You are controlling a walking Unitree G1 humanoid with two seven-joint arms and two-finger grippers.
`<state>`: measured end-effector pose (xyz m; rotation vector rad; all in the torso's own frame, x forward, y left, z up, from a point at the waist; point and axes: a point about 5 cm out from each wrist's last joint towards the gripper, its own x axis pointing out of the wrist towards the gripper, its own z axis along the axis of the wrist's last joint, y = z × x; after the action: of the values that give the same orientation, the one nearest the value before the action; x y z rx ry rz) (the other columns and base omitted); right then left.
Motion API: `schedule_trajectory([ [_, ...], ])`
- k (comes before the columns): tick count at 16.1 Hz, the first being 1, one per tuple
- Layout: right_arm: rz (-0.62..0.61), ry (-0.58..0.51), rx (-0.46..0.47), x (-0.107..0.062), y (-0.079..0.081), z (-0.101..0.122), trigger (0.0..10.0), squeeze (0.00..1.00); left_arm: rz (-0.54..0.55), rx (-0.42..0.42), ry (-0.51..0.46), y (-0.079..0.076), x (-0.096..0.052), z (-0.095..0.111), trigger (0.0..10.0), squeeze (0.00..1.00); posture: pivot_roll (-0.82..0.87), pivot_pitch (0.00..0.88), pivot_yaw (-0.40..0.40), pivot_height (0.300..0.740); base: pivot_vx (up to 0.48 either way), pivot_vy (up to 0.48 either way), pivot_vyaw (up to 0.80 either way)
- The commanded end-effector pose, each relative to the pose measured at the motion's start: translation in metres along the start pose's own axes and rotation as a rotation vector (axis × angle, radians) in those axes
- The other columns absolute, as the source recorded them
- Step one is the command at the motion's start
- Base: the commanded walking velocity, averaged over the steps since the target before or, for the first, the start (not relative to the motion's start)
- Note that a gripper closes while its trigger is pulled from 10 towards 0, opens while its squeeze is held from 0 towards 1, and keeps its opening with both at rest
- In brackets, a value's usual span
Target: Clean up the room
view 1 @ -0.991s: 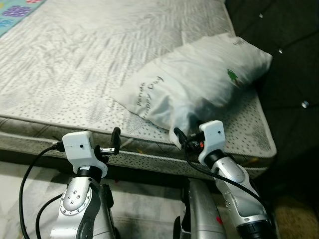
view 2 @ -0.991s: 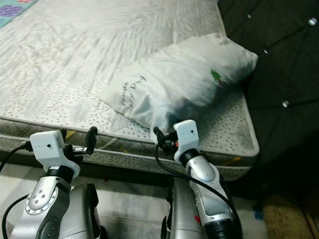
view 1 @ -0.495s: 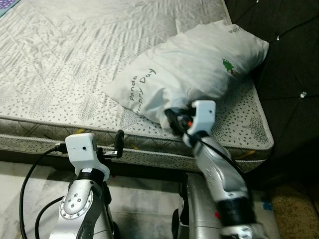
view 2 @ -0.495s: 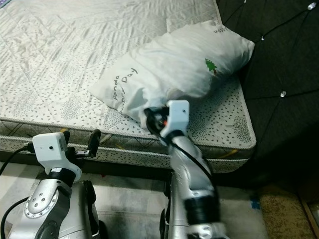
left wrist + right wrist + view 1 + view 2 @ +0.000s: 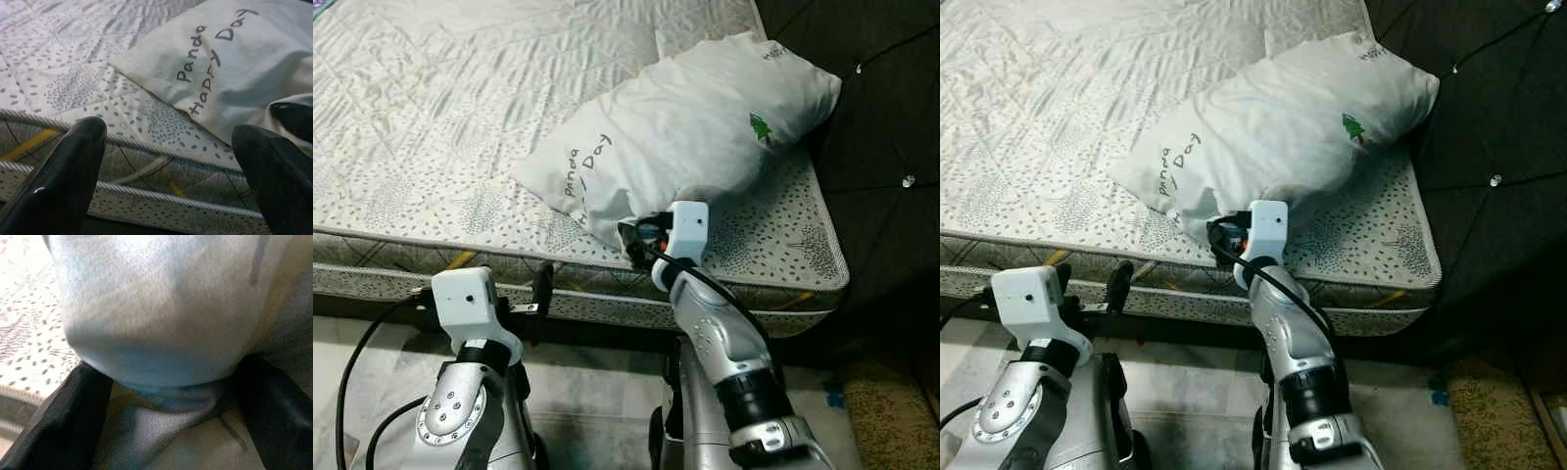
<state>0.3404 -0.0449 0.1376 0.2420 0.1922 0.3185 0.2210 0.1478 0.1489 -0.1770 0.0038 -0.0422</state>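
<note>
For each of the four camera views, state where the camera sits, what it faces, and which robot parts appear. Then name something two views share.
Left eye, right eye: on the head, looking down at the mattress, pillow and both arms.
Left wrist: behind the open left gripper, facing the mattress edge and pillow lettering.
Right wrist: the right gripper pressed into pillow fabric between its fingers.
Shared: the pillow is in all four.

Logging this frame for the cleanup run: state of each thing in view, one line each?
White printed pillow: lying on the bed's near right corner, its near edge bunched between the right gripper's fingers.
Grey patterned mattress: bare, no sheet.
Right gripper: open, fingers either side of the pillow's edge.
Left gripper: open, holding nothing, level with the mattress's side.
</note>
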Motion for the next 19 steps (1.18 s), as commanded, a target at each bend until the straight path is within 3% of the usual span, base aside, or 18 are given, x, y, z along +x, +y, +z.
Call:
schedule_trajectory([
  [1,0.176,-0.029,0.104,0.009,0.082,0.013,10.0,0.00,0.007,0.001,0.004,0.000,-0.003,0.001,10.0,0.00,0.09,0.233,-0.076,0.528,0.000,0.000,0.00],
  [3,0.138,-0.067,0.080,0.014,0.093,0.018,10.0,0.00,0.007,0.003,0.005,0.000,-0.003,0.001,10.0,0.00,0.10,0.233,-0.076,0.528,0.000,0.000,0.00],
  [4,0.088,-0.113,0.075,0.017,0.095,0.024,0.0,0.00,0.007,0.003,0.004,-0.001,-0.003,0.002,10.0,0.00,0.10,0.232,-0.077,0.528,0.000,0.000,0.00],
  [15,-0.056,-0.194,0.027,0.027,0.070,0.028,0.0,0.00,0.010,0.008,-0.003,-0.001,-0.001,0.004,10.0,0.00,0.10,0.227,-0.081,0.528,0.000,0.000,0.00],
  [19,-0.122,-0.225,-0.054,0.031,0.035,0.035,0.0,0.00,-0.025,0.009,-0.026,-0.002,0.002,0.010,10.0,0.00,0.10,0.226,-0.078,0.528,0.000,0.000,0.00],
])
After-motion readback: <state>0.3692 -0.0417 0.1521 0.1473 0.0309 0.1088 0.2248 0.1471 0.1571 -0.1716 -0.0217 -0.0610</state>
